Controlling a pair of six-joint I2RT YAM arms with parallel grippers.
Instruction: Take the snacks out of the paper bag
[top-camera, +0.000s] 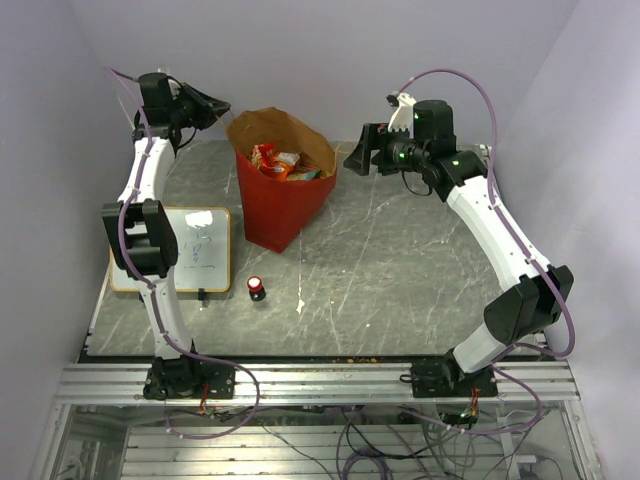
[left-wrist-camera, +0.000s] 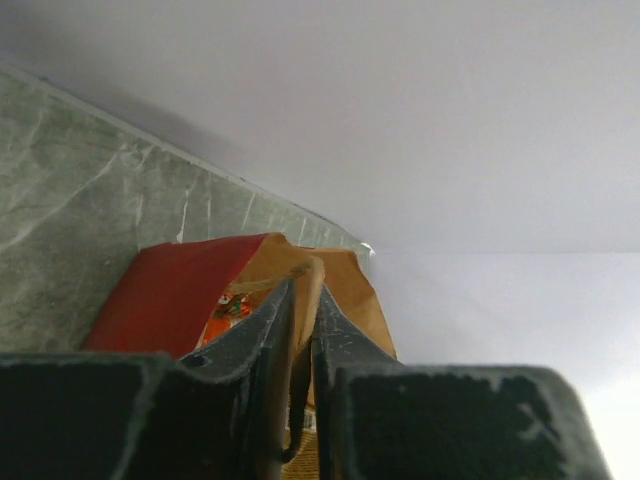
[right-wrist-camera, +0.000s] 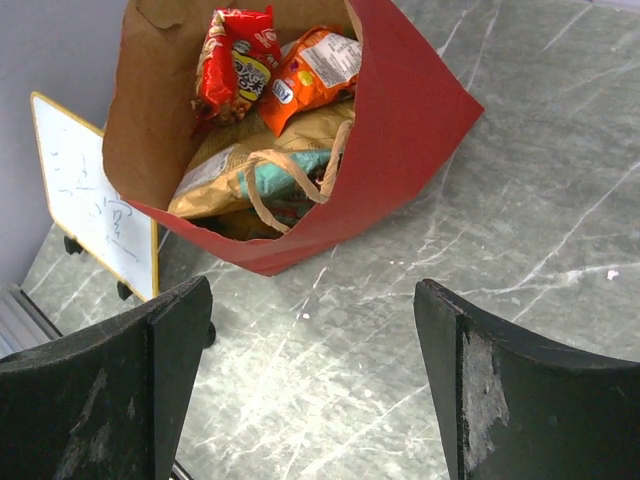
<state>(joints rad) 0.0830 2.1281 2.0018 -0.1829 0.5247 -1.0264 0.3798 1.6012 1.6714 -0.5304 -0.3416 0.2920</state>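
The paper bag (top-camera: 285, 205), red outside and brown inside, stands open at the back middle of the table. Snacks show in its mouth (top-camera: 280, 160): a red packet (right-wrist-camera: 235, 65), an orange packet (right-wrist-camera: 315, 75), a large tan-gold bag (right-wrist-camera: 255, 150) and a teal pack (right-wrist-camera: 280, 178) behind a cord handle (right-wrist-camera: 262, 200). My left gripper (top-camera: 216, 108) is at the bag's back-left rim. In the left wrist view its jaws (left-wrist-camera: 303, 300) stand nearly together with a cord handle (left-wrist-camera: 300, 280) pinched between them. My right gripper (top-camera: 364, 150) hangs open just right of the bag, above bare table (right-wrist-camera: 312, 300).
A white board with writing (top-camera: 185, 250) stands on the left of the table, also seen in the right wrist view (right-wrist-camera: 90, 200). A small red-and-black cylinder (top-camera: 257, 288) stands in front of the bag. Lilac walls close in the back and sides.
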